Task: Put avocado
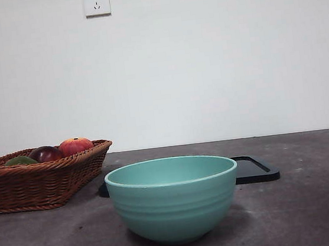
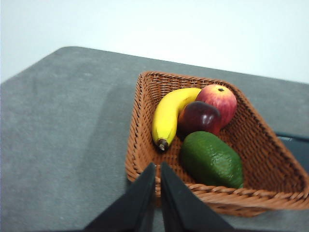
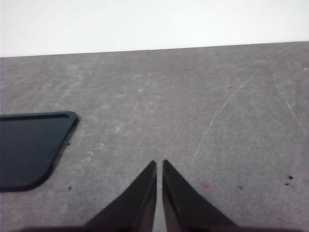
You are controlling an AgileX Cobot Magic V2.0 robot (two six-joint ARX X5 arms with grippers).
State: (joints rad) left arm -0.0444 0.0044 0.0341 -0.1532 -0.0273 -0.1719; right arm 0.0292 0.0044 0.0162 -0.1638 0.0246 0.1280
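Observation:
The dark-green avocado lies in the brown wicker basket, next to a dark maroon fruit. In the front view only its top shows over the basket's rim at the left. A teal bowl stands empty at the front middle of the table. My left gripper is shut and empty, above the basket's near rim and short of the avocado. My right gripper is shut and empty over bare table.
The basket also holds a yellow banana and a red-orange fruit, which also shows in the front view. A black tray lies flat behind the bowl and shows in the right wrist view.

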